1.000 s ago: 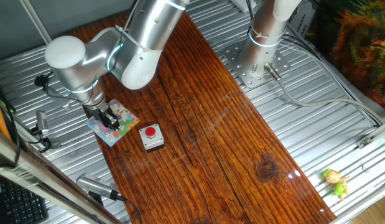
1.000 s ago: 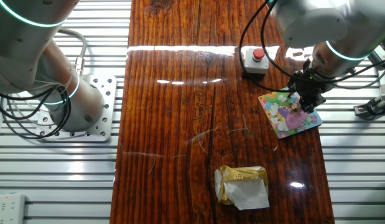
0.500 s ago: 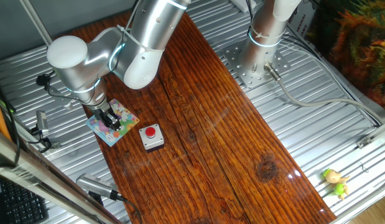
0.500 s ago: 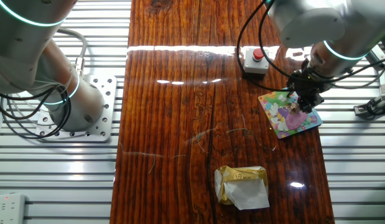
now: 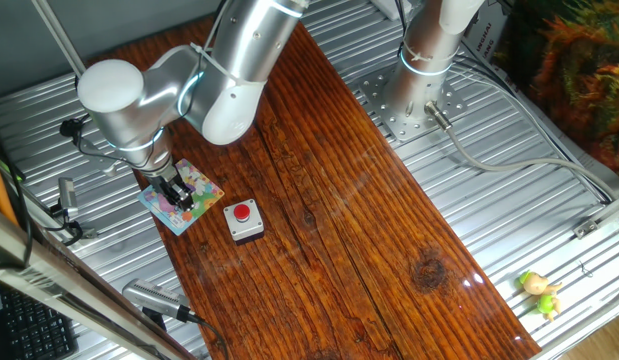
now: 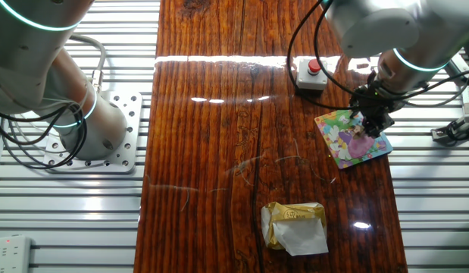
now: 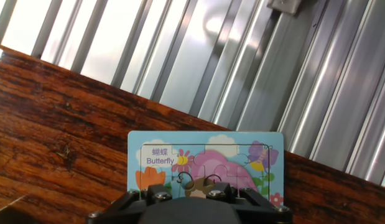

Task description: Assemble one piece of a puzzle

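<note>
Puzzle [image 7: 206, 163] lies partly hidden under the tool [image 6: 373, 127]; its grip state unreadable.

A long, glossy, dark reddish-brown wooden board [image 6: 242, 136] runs across a ribbed silver metal bench [image 5: 509, 200]. Flat on the wood lies the small square pastel cartoon puzzle [image 6: 352, 139]. Just beside it stands a small grey box with a red round button [image 6: 310, 74]. Well apart from the puzzle lies a crumpled gold-and-white wrapper [image 6: 295, 226].
</note>
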`<action>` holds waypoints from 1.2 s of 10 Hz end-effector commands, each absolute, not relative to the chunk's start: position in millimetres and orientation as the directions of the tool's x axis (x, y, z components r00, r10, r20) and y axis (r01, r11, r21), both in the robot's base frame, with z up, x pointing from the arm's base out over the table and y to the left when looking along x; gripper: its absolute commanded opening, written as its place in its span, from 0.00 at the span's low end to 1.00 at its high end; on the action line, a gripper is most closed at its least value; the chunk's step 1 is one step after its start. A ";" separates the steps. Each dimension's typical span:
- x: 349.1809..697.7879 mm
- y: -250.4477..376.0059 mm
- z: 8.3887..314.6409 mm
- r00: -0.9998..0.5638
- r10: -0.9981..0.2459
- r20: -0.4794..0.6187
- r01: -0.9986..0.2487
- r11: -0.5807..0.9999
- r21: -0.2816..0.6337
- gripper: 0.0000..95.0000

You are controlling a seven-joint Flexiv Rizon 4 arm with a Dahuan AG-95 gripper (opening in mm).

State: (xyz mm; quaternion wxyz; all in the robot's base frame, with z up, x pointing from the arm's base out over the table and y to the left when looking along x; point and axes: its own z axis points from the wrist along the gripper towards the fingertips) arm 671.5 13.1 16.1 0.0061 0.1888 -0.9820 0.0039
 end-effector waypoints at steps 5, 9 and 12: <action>672.1 12.7 15.3 -0.935 -0.356 0.011 -0.356 0.935 -0.010 0.00; 672.6 12.2 12.9 -0.937 -0.350 0.009 -0.350 0.937 -0.015 0.00; 672.6 12.2 12.8 -0.936 -0.351 0.009 -0.351 0.936 -0.015 0.00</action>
